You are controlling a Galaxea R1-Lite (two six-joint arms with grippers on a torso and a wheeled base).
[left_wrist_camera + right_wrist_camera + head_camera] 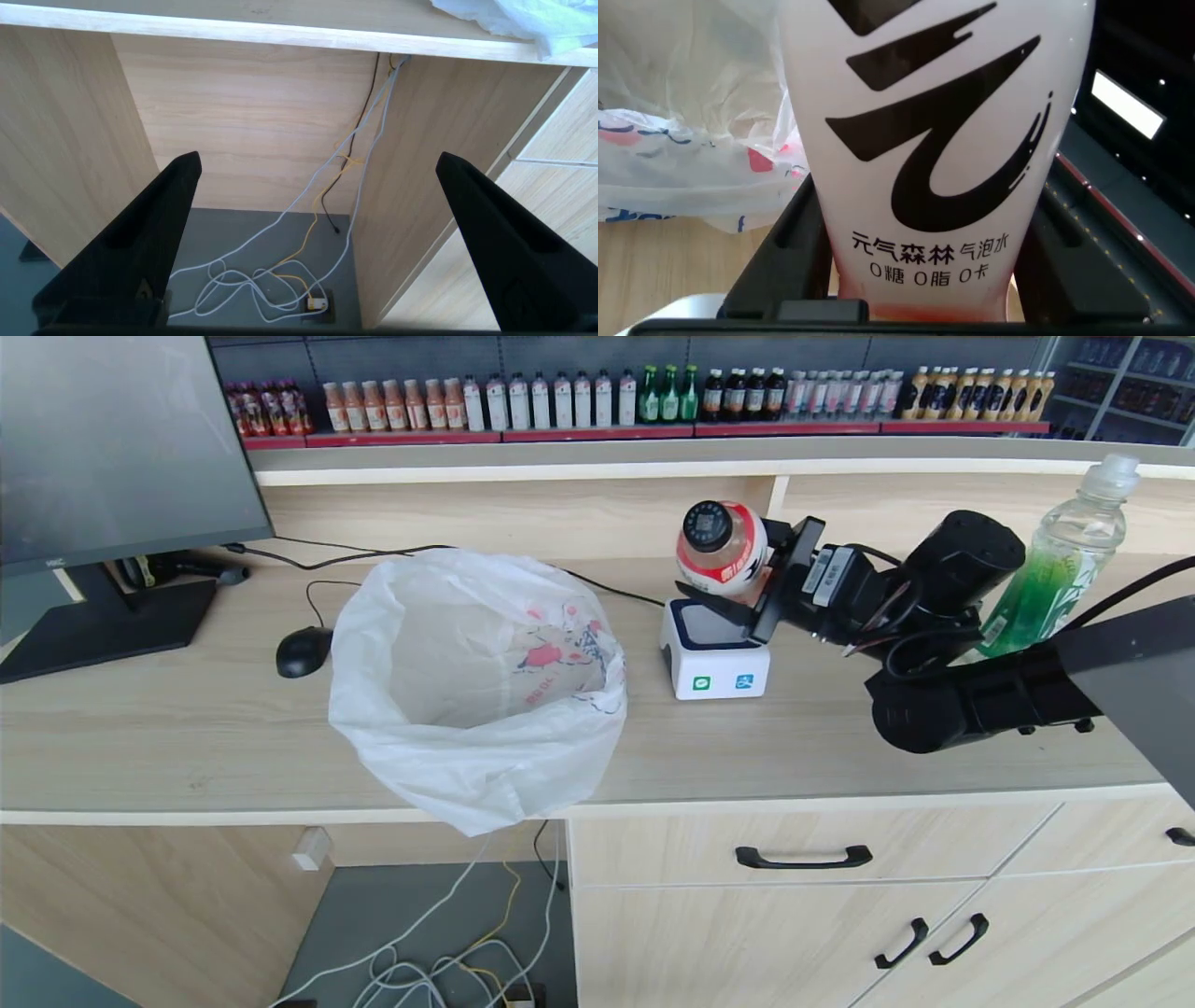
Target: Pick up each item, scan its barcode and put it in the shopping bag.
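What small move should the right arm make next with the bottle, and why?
Probably lower and turn the bottle so its barcode faces the scanner. The right gripper is shut on it, apparently just above the scanner, and the open bag waits further left.

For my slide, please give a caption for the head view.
Right claw holds a white bottle over the scanner, beside the open shopping bag.
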